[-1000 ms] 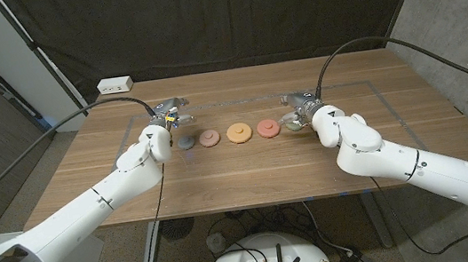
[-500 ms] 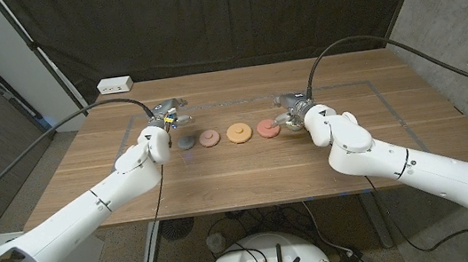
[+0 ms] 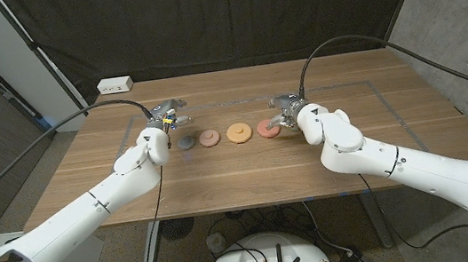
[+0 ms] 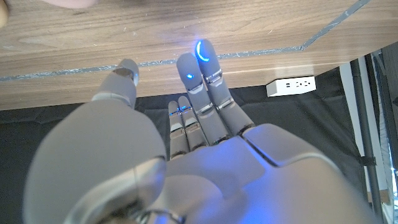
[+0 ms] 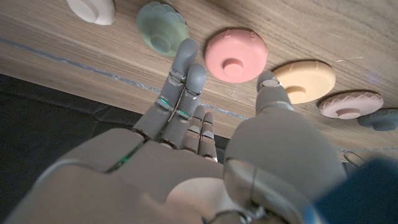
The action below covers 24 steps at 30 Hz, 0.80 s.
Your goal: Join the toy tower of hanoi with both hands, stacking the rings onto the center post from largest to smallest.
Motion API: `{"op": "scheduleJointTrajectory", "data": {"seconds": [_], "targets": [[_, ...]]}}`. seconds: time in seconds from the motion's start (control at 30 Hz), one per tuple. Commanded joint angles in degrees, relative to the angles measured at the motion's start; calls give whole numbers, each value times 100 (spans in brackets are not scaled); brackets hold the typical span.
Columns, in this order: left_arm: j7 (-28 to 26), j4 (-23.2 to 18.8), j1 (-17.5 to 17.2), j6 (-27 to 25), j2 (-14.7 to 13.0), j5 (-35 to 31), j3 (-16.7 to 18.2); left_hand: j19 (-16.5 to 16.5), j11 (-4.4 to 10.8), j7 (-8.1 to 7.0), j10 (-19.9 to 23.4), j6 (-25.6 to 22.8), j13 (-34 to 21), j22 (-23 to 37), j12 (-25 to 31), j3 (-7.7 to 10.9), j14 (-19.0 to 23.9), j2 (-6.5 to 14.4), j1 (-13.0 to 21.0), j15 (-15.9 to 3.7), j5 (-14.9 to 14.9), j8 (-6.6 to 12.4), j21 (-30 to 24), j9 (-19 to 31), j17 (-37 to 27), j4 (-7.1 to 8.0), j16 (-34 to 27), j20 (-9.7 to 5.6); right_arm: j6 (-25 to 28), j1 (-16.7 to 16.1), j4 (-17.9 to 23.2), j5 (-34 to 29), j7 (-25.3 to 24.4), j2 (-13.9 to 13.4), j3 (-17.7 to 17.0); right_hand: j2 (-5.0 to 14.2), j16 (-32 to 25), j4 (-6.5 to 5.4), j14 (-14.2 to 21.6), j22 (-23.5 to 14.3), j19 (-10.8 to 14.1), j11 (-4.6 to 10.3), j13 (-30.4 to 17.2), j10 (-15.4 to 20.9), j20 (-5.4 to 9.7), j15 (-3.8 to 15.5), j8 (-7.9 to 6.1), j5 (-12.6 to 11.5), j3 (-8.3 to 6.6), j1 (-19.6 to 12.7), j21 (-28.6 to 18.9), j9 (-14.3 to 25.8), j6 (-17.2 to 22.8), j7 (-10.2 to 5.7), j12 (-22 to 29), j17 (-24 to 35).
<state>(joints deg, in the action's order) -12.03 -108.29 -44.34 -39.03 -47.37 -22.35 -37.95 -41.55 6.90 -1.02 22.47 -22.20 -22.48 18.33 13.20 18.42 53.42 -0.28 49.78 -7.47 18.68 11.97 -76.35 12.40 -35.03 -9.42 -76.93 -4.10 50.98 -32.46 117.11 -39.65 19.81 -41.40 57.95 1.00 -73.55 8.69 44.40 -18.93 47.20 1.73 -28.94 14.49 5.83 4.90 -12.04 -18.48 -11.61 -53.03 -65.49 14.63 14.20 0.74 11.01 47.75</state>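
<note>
handling these rings calls for a light pinch: they look small, stiff and light, each a scalloped disc with a raised hub. judged best hold: thumb and fingers across the rim, as the low profile leaves little height to grip. the rings lie in a row on the tabletop (image 3: 248,169): grey ring (image 3: 185,142), dusty-pink ring (image 3: 209,138), orange ring (image 3: 237,132), red ring (image 3: 268,128); the right wrist view adds a green ring (image 5: 162,28) and a white ring (image 5: 91,8) beyond. no post is visible. the right robot hand (image 3: 290,111) hovers over the red ring, fingers apart, empty. the left robot hand (image 3: 164,119) is just behind the grey ring, fingers apart, empty. neighbouring rings sit close and may be knocked. a power strip (image 3: 115,85) lies at the far edge, well apart.
</note>
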Motion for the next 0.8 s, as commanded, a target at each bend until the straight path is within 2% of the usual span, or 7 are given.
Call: {"op": "scheduleJointTrajectory", "data": {"seconds": [0.03, 0.17, 0.63, 0.8], "targets": [[-34, -1, -25, 40, -16, 35, 22, -4, 26, -6, 65, -52, -25, -12, -6, -22, -12, 48, 18, -504, 34, 0, -71, 31, -11, 17, -43, -732, 72, 175, -166, -143, 285, 196, 173, 3, -17, 4, -25, 8, -31, -22, -9, -50, 444, 759, 31, -20, 27, 3, -47, 5, -66, 30, -8, -4], [-45, 2, -30, 60, -18, 47, 30, 12, 11, -3, 67, -51, -30, -38, -11, -24, -18, 51, 17, -505, 36, -2, -93, 31, 6, 18, -40, -728, 307, 281, -257, -281, 434, 319, 310, 3, -4, 3, -61, 30, -36, -36, -6, -66, 439, 759, 39, -21, 30, 3, -67, 2, -108, 40, -3, -26], [-63, 12, -52, 102, -36, 80, 55, 34, 19, -2, 68, -61, -52, -119, -23, -23, -18, 60, 21, -504, 45, -2, -179, 33, 2, 16, -73, -734, 418, 472, -468, -312, 588, 465, 501, -2, -30, 5, -73, 70, -58, -58, -2, -90, 444, 760, 37, -18, 38, 1, -99, -4, -145, 101, 7, -23], [-80, 13, -66, 108, -40, 91, 69, 43, 19, -3, 74, -57, -56, -145, -26, -26, -16, 58, 16, -504, 47, -5, -203, 33, 9, 17, -79, -739, 434, 529, -525, -241, 637, 488, 534, 9, -39, -13, -86, 112, -51, -149, -3, -113, 440, 757, 89, -13, 51, 29, -141, -17, -330, 187, 15, -42]]}}
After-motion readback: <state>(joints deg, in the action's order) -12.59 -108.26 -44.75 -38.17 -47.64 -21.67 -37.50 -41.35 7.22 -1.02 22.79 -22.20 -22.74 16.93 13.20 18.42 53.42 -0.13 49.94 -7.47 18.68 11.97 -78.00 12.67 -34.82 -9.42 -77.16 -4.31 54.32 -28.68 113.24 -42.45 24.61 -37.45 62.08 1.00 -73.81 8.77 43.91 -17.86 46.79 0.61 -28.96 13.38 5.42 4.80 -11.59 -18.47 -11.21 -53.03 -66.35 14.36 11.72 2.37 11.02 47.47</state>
